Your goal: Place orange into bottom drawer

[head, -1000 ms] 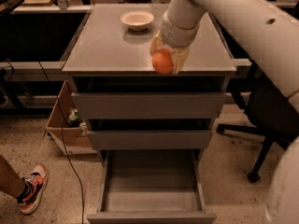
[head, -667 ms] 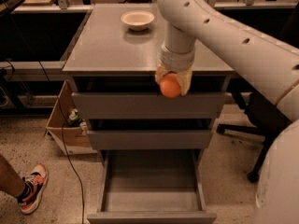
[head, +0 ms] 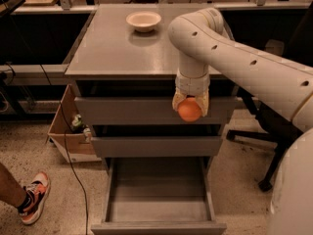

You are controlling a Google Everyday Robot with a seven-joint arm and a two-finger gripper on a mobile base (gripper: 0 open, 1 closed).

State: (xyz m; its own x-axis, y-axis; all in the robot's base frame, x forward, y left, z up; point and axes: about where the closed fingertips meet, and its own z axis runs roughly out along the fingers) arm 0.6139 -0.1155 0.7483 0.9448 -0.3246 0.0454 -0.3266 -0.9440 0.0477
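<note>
Hanging before the grey cabinet (head: 127, 110), the gripper (head: 190, 105) seemingly clasps the orange (head: 190, 110).

A: Where's the gripper (head: 190, 106) hanging?
B: In front of the upper drawers (head: 127, 110), clutching the orange (head: 190, 111), hovering above the bottom drawer (head: 159, 195), which is standing pulled open.

One camera only. It sits high in front of the table (head: 112, 53) and looks steeply down at it from fairly near. The tabletop fills the upper frame, and the open bottom drawer (head: 159, 199) reaches the lower edge. My arm (head: 254, 67) enters from the right. My tool (head: 190, 106) hangs mid-frame, gripping the orange (head: 190, 112).
</note>
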